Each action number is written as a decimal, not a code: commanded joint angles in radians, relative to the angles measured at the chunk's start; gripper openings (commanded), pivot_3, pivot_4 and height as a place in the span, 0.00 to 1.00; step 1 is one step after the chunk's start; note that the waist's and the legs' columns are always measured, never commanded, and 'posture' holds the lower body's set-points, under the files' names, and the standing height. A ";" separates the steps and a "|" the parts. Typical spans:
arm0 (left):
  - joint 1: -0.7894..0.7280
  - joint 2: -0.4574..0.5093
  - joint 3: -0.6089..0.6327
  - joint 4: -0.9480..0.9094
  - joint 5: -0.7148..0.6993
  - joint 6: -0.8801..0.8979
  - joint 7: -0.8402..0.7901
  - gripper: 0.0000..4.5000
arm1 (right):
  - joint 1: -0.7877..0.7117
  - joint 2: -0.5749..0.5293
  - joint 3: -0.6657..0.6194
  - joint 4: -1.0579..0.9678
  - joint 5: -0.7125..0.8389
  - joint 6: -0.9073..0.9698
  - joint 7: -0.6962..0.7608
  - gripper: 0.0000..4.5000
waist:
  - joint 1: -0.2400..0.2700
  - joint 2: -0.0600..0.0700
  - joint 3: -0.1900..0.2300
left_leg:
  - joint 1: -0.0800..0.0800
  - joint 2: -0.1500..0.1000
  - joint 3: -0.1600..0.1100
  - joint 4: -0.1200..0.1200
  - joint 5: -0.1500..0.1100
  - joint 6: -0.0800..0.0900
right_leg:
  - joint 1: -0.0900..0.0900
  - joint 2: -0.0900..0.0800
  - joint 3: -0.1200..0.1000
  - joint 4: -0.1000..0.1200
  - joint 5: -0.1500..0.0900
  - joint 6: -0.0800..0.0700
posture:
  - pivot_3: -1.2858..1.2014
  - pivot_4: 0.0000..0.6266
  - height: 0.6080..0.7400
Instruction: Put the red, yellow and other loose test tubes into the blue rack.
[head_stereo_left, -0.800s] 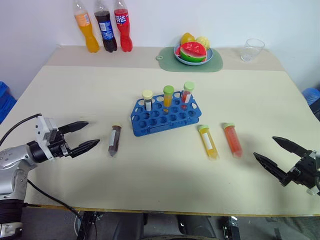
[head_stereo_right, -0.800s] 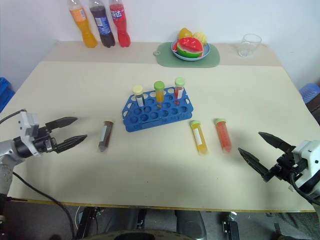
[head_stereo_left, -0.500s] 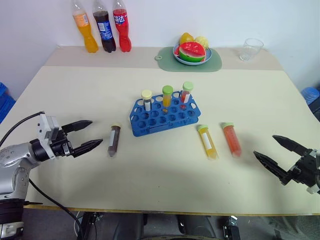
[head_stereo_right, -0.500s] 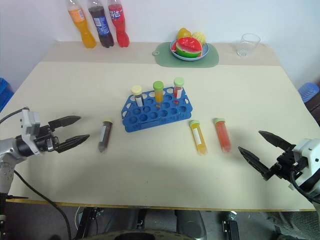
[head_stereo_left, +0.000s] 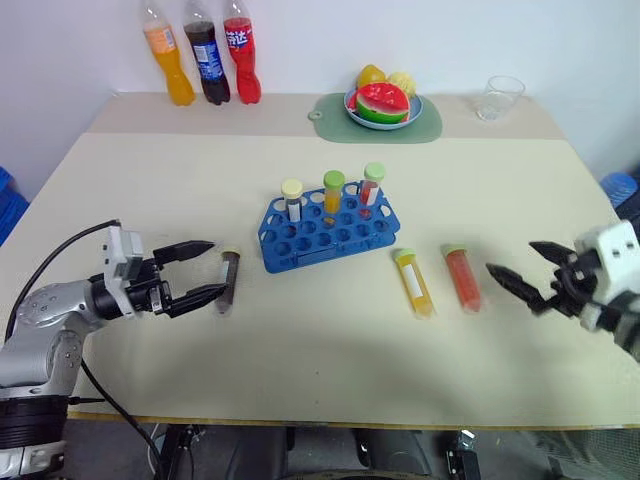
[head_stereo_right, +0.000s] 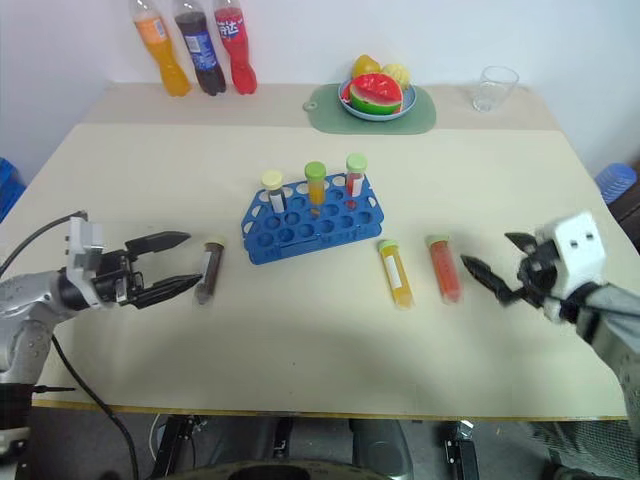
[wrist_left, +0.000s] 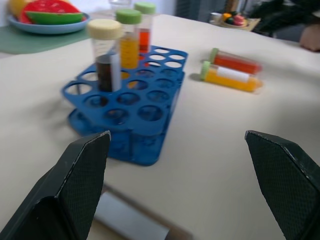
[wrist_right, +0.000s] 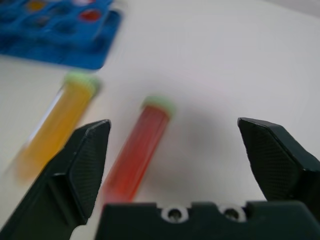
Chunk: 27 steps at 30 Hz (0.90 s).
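The blue rack (head_stereo_left: 330, 232) stands mid-table with three capped tubes upright in its back row. Three loose tubes lie flat: a dark brown one (head_stereo_left: 229, 281) left of the rack, a yellow one (head_stereo_left: 415, 284) and a red one (head_stereo_left: 462, 279) to its right. My left gripper (head_stereo_left: 220, 266) is open, and its fingertips are just at the left side of the dark tube without gripping it. In the left wrist view the rack (wrist_left: 135, 110) lies beyond the open gripper (wrist_left: 176, 134). My right gripper (head_stereo_left: 510, 256) is open just right of the red tube (wrist_right: 140, 145), pointing at it.
Three soda bottles (head_stereo_left: 205, 60) stand at the back left. A plate of fruit (head_stereo_left: 385, 104) on a green mat and a clear cup (head_stereo_left: 502, 97) are at the back right. The table's front edge (head_stereo_left: 320, 425) runs close below both arms.
My left gripper has moved right, up to the dark tube. My right gripper has moved left and farther onto the table, close to the red tube. Both stayed open.
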 joint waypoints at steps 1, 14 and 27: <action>0.012 -0.007 -0.002 -0.044 0.000 -0.009 0.002 0.98 | -0.197 -0.024 0.044 0.068 0.068 0.268 -0.095 1.00 | -0.001 0.000 0.000 | 0.000 0.000 0.000 0.000 0.000 0.000 | 0.000 0.000 0.000 0.000 0.000 0.000 | 0.52 0.24 1.00; 0.079 -0.023 -0.015 -0.117 -0.010 0.003 0.032 0.98 | -0.599 -0.008 0.361 0.414 -0.018 0.633 -0.179 1.00 | 0.000 0.001 0.000 | -0.004 -0.001 0.001 -0.001 -0.001 0.003 | -0.004 -0.002 -0.001 -0.001 0.002 0.003 | 0.52 0.24 1.00; 0.135 -0.021 0.002 -0.174 -0.021 0.020 0.060 1.00 | -0.684 0.041 0.549 0.574 -0.192 0.530 -0.078 0.20 | -0.011 -0.001 0.000 | -0.002 -0.001 0.002 0.000 -0.001 0.003 | -0.003 0.000 0.000 0.000 0.002 0.003 | 0.52 0.24 1.00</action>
